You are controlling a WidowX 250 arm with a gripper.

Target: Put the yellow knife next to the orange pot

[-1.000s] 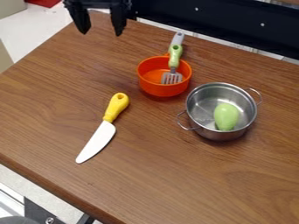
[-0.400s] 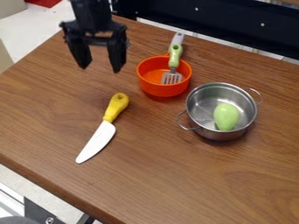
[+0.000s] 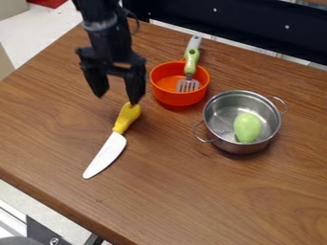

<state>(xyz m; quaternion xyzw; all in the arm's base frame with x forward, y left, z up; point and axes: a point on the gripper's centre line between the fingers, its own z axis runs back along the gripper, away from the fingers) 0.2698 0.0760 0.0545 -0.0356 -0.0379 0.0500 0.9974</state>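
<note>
Camera view: wooden surface (image 3: 185, 191) seen at a slant, brown with a visible grain, its edge running diagonally down the left side.
Room, top: a dark panel (image 3: 243, 24) with small pale dots, beyond the far edge of the surface.
Room, left: pale floor (image 3: 46, 31), with something red (image 3: 49, 2) at the top edge and a tan object (image 3: 5, 62) at the left edge.
Room, lower left: more pale floor and a dark metal part (image 3: 43, 232), cut off by the frame.
Orange pot: upper middle of the surface, its wall (image 3: 176, 98) upright; a fork-like utensil (image 3: 190, 67) leans in it, metal tines down inside, green handle up over the rim.
Pale handle: behind the green one, a whitish handle (image 3: 196, 41) with a hole near its end.
Metal pot: right of the orange one and nearer the camera, a shiny wall (image 3: 239, 147) and two wire loops; a light green, pear-shaped piece (image 3: 247, 127) lies inside.
Yellow knife: flat on the surface, near the orange pot but apart—yellow handle (image 3: 126, 117) toward the top, white blade slanting down to the left.
Gripper: at the upper left (image 3: 117, 99), wide open and holding nothing, one fingertip over the knife handle's end in the view—whether they touch, I cannot tell.
</note>
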